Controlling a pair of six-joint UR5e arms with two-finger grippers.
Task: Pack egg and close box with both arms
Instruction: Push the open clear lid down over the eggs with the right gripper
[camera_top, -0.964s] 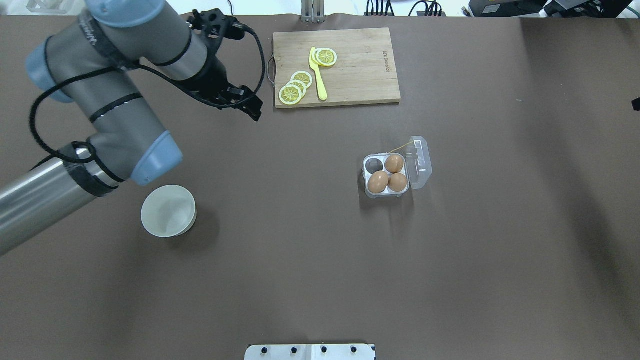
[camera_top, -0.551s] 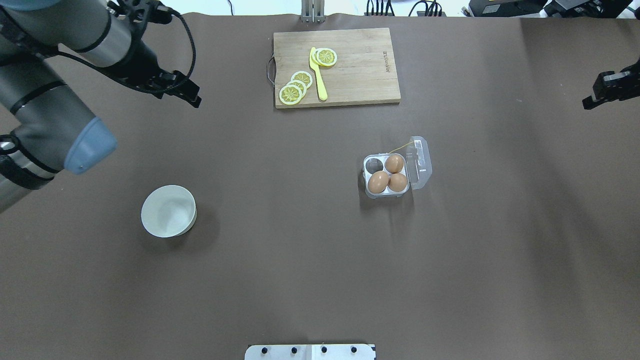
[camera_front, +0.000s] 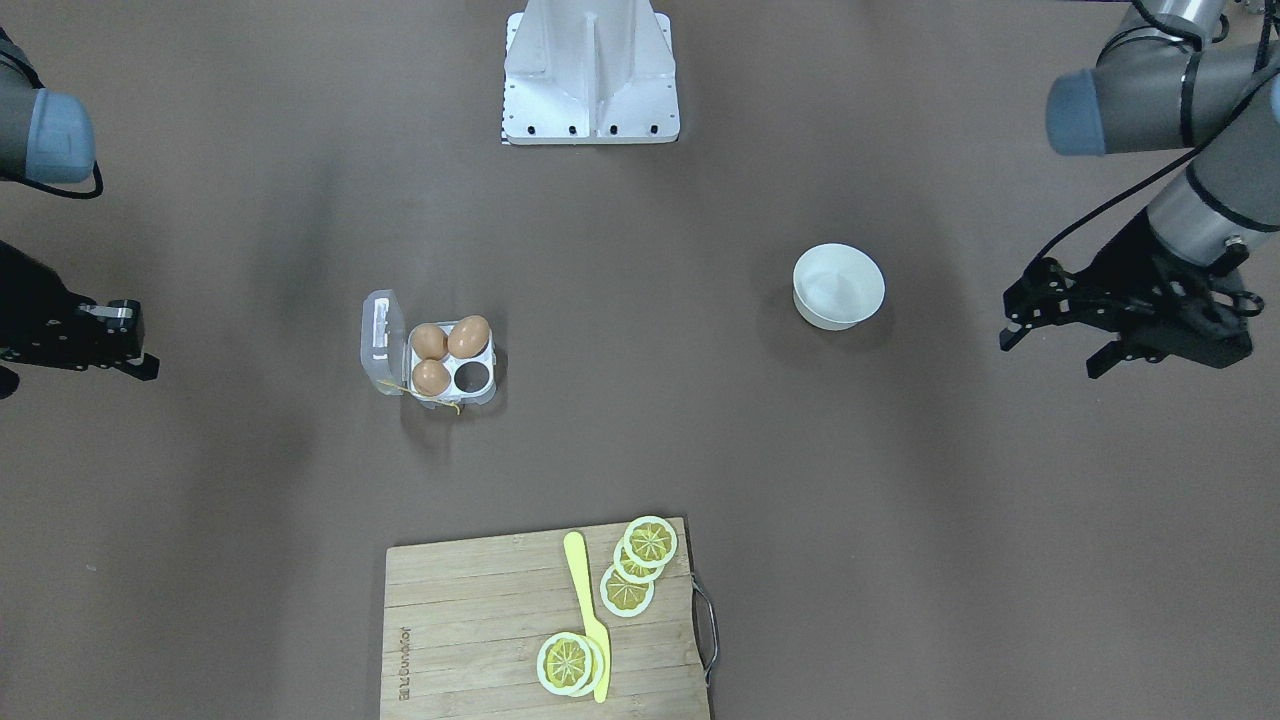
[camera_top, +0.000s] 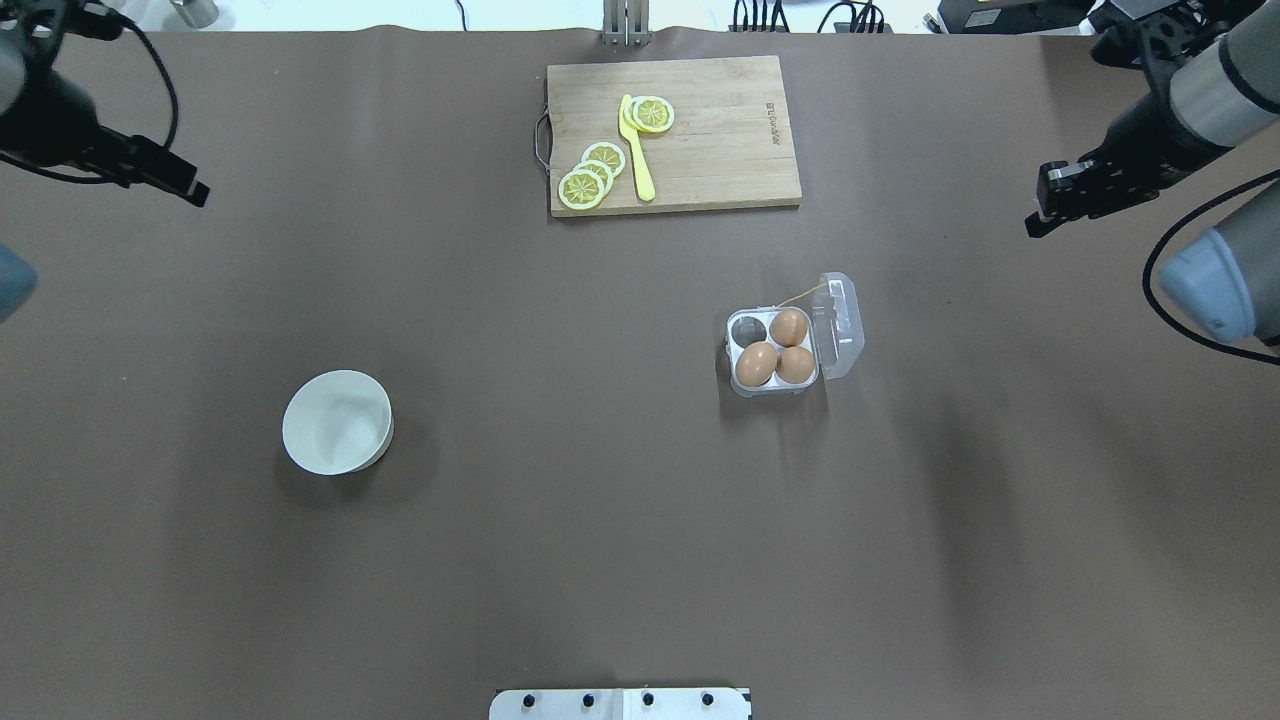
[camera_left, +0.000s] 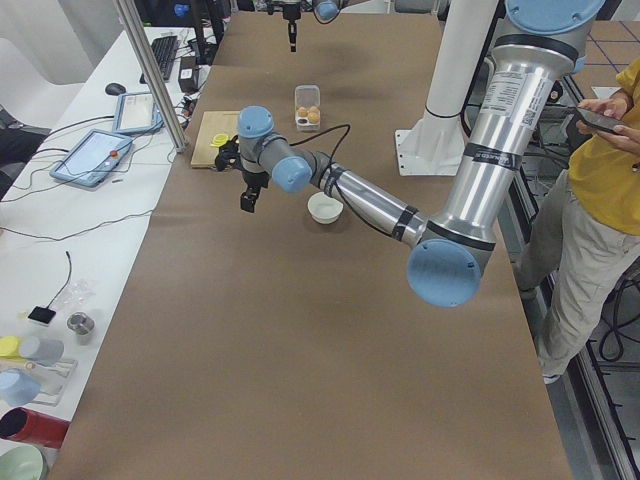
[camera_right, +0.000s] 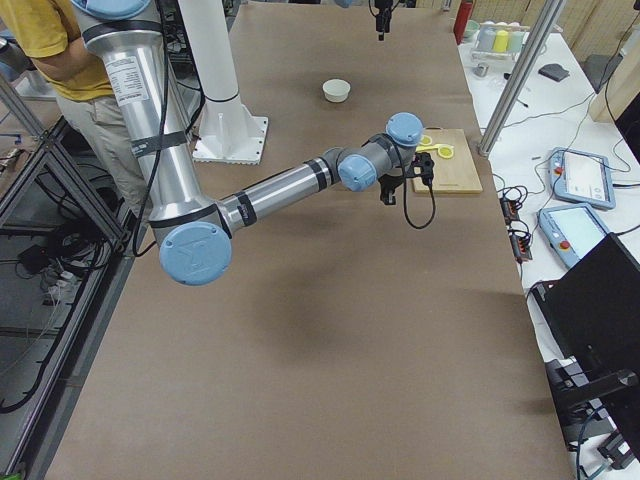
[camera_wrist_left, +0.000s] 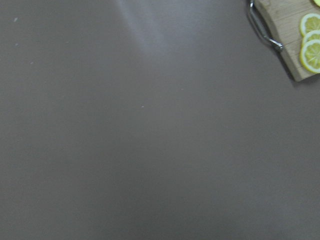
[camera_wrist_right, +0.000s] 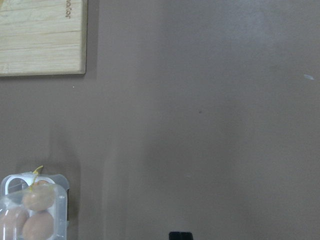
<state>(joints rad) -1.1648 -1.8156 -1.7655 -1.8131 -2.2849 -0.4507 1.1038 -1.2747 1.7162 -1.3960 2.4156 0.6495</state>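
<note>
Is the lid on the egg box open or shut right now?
Open. The box's clear lid is hinged back off the tray, leaving three eggs and one empty cell uncovered.

The overhead camera looked steeply down on the counter (camera_top: 600, 550) from the edge by the stand (camera_top: 620, 703); the front one faced it from the opposite edge. Side cameras looked along it from either end, farther off. Both wrist cameras looked down, nearer, sharing the board (camera_wrist_left: 290, 35).
</note>
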